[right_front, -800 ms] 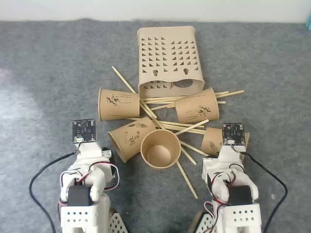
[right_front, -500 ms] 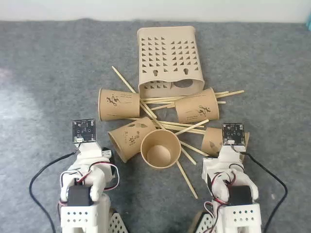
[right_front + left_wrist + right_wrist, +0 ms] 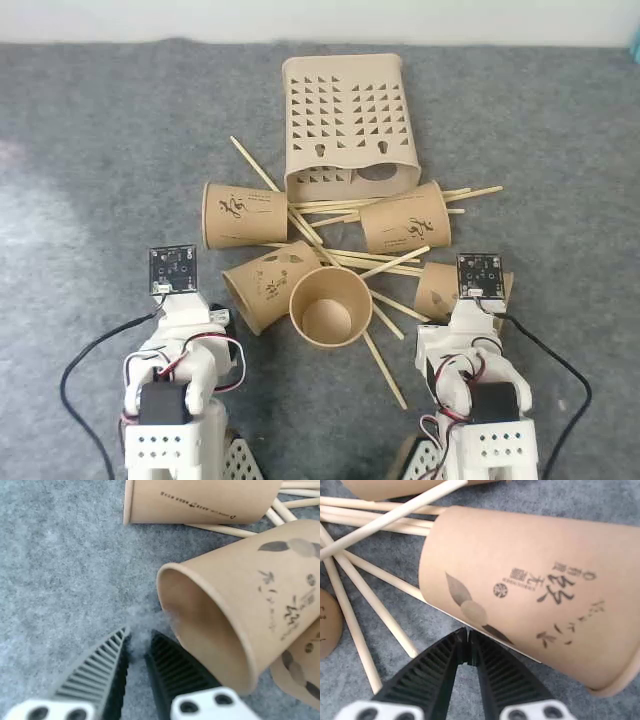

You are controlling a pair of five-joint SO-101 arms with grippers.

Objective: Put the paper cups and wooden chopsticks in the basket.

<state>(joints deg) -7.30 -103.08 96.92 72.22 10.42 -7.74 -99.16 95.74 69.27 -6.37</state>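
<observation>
Several paper cups lie among scattered wooden chopsticks (image 3: 340, 258) in front of the tan perforated basket (image 3: 345, 120). One cup (image 3: 330, 305) shows its open mouth upward. My left gripper (image 3: 137, 640) is shut with nothing in it, low over the carpet beside the open mouth of a lying cup (image 3: 240, 615). Another cup (image 3: 200, 500) lies farther off. My right gripper (image 3: 468, 635) is shut and empty, its tips just short of the side of a lying cup (image 3: 530, 590). Chopsticks (image 3: 370, 605) fan out beside it.
Everything rests on grey carpet (image 3: 100, 150). The left arm (image 3: 175, 345) and right arm (image 3: 470, 350) sit folded at the near edge, cables trailing outward. Open carpet lies to the far left and far right of the pile.
</observation>
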